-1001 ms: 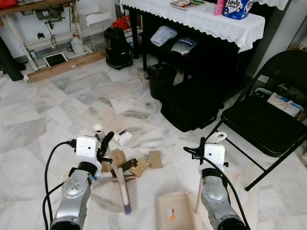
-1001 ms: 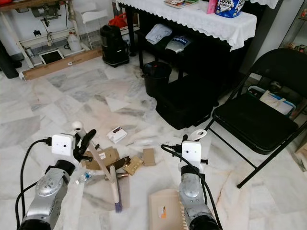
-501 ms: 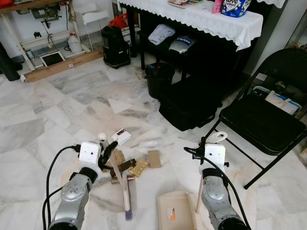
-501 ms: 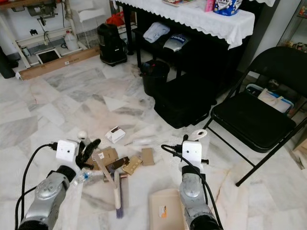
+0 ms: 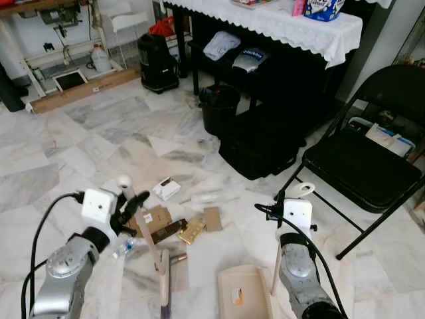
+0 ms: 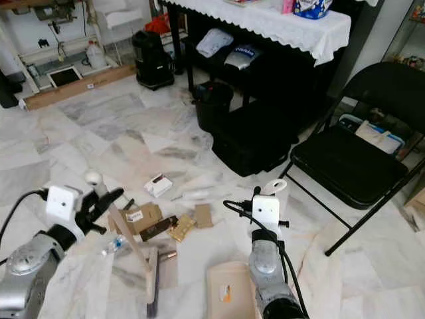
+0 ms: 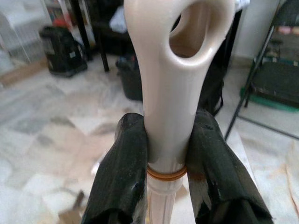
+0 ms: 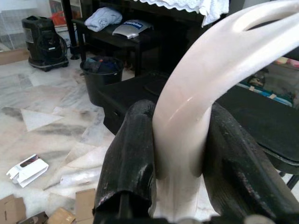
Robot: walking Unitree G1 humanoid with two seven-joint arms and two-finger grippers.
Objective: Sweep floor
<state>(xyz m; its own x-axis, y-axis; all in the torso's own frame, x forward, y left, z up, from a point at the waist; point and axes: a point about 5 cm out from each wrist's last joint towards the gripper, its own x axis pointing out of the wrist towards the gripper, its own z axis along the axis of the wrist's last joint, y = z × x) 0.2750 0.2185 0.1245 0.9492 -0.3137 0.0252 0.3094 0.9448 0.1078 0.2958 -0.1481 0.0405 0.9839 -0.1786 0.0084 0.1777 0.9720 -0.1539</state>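
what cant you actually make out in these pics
- Broom head: the left eye view's bottom edge cuts it off, so its bristles' contact with the floor is unseen.
- Dustpan: its near end runs off the same edge, and the right gripper's arm covers one side.
- Small clear bottle by the cardboard scraps: too small to read.
- Items on the folding chair's far side: the chair's backrest partly hides them.

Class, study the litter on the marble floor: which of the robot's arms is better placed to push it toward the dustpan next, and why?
Probably the left. The left gripper is shut on the broom, whose head lies beside the cardboard scraps. The right gripper grips the dustpan handle, with the pan lying on the near side of the scraps.
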